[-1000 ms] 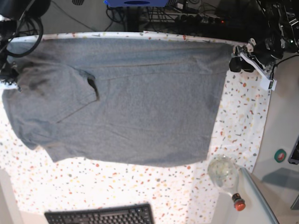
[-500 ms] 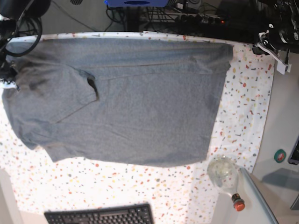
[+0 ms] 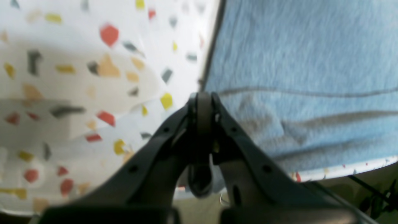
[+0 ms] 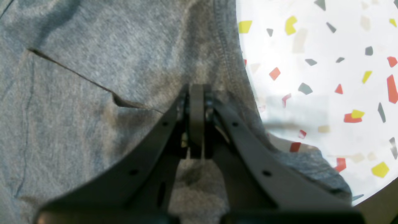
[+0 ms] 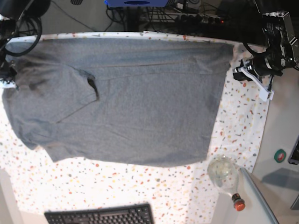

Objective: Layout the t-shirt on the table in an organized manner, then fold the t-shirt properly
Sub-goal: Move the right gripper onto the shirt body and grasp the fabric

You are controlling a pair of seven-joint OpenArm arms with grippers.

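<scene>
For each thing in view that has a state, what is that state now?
t-shirt: spread flat on the table, one sleeve folded over the body.
left end effector: shut, empty, beside the shirt's edge.
right end effector: shut, over the shirt.
bottle: lying on its side, capped.

Bright even light, soft shadows, left wrist view motion-blurred with bluish cast, base view sharp, corners dim

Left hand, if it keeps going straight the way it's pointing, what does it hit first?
Probably the t-shirt's hem edge. The shut left hand points right at the line where grey fabric meets the speckled table; depth is unclear, so it might land on the table cloth beside it.
</scene>
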